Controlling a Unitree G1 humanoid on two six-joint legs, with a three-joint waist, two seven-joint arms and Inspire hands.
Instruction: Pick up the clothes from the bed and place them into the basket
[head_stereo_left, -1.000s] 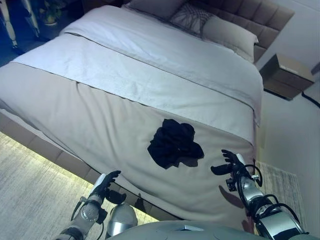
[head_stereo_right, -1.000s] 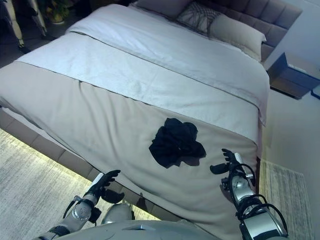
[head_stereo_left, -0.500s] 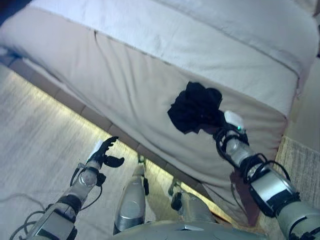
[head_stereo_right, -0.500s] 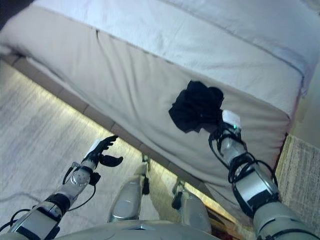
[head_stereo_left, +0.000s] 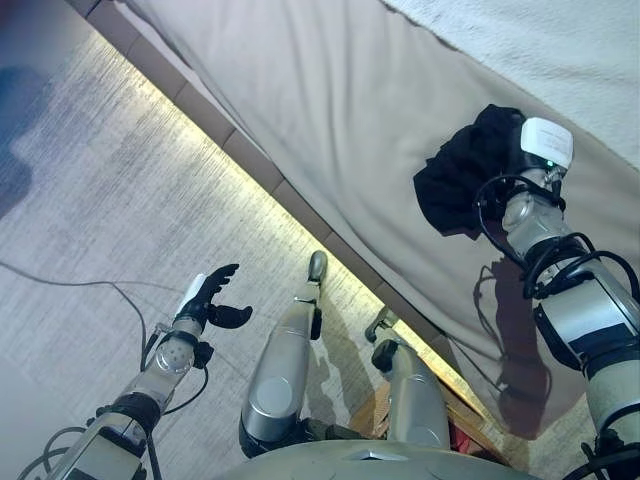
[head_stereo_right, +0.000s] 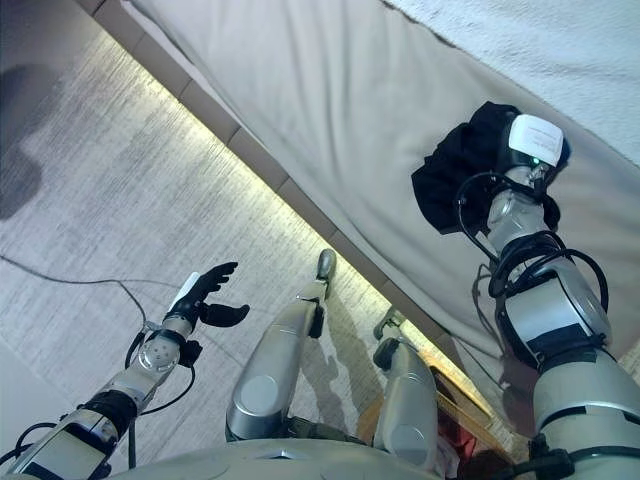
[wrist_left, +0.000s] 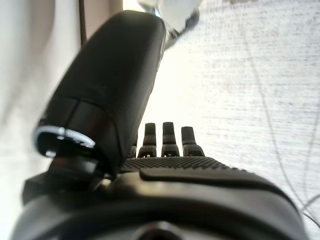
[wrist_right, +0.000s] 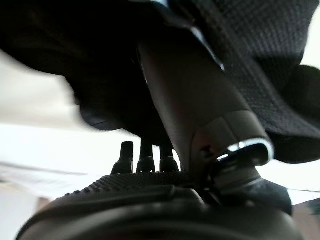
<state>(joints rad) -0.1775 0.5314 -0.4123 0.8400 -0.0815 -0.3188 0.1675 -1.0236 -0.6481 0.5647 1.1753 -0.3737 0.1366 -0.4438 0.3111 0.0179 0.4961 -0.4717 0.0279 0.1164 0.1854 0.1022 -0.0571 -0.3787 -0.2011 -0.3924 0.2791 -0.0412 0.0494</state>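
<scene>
Reaching forward, the right hand (head_stereo_right: 528, 150) now has its fingers buried in one black garment (head_stereo_left: 460, 170), grip unclear; left hand (head_stereo_left: 205, 300) open.

Left hand (head_stereo_left: 205, 300) spread, low; right hand (head_stereo_left: 535, 165) extended, fingers hidden
</scene>
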